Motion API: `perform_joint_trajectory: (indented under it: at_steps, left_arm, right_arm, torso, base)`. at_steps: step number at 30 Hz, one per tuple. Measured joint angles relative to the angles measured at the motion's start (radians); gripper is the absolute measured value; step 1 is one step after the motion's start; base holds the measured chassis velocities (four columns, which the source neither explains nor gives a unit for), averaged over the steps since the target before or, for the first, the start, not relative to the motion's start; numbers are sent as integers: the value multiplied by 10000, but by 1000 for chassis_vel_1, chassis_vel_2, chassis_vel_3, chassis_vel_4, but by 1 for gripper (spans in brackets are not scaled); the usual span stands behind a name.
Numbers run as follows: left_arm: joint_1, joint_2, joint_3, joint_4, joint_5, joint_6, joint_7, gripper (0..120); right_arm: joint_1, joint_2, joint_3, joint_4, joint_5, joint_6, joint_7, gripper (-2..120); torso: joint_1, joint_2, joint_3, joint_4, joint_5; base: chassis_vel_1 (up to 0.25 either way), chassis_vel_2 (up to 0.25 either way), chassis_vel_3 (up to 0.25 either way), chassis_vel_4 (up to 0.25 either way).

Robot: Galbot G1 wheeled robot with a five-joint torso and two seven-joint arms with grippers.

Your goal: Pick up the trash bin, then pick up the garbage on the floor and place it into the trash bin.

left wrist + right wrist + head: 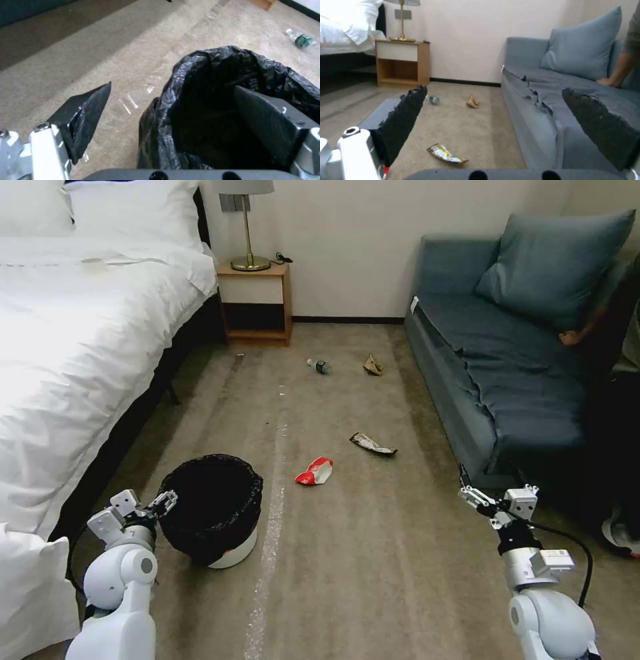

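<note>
The trash bin (230,553), white with a black bag (233,75) folded over its rim, stands on the carpet at my lower left. My left gripper (148,505) (172,86) is open at the bin's left rim, one finger (263,120) inside the bag and the other (86,112) outside. The garbage lies ahead: a red-and-white wrapper (315,472), a dark-and-yellow snack wrapper (372,444) (446,154), a small bottle (320,367) (301,40) (434,99) and crumpled brown paper (373,365) (472,102). My right gripper (490,497) (494,89) hangs open and holds nothing, beside the sofa's near corner.
A white bed (80,347) runs along the left. A wooden nightstand (257,303) with a lamp stands at the far wall. A blue sofa (507,373) with a cushion lines the right. Open carpet lies between bed and sofa.
</note>
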Motion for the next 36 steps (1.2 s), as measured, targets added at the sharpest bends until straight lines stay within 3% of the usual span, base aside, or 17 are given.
perform_joint_trajectory:
  at_steps: [6,9,13,22,31,34,36]
  left_arm:
    - [-107,-39,39,267,-80,-29,52,97]
    - [-154,-45,32,462,-98,-52,85,93]
    - [-214,-58,-1,703,-128,-96,157,79]
    - [-435,-127,35,1177,-243,-97,183,73]
    - [-639,-232,7,1590,-214,-239,242,41]
    - [-658,-260,-5,1691,-190,-274,297,25]
    - [-656,-267,-10,1706,-187,-279,307,22]
  right_arm:
    - [-58,138,-94,8,6,50,3,100]
    - [-73,142,-118,23,5,55,3,100]
    - [-80,110,-99,66,25,54,4,100]
    - [-120,132,-143,36,18,87,-2,100]
    - [-65,110,-110,-62,63,141,0,100]
    - [-4,136,-141,-174,64,206,0,100]
    - [7,143,-154,-200,64,217,0,100]
  torso:
    - [0,0,0,0,1]
    - [0,0,0,0,0]
    - [0,0,0,1,0]
    - [0,0,0,0,0]
    - [-1,1,-3,4,10]
    - [-1,2,-4,4,10]
    - [-1,2,-4,4,10]
  base:
    - [0,0,0,0]
    - [0,0,0,0]
    - [0,0,0,0]
    - [0,0,0,0]
    - [0,0,0,0]
    - [0,0,0,0]
    - [0,0,0,0]
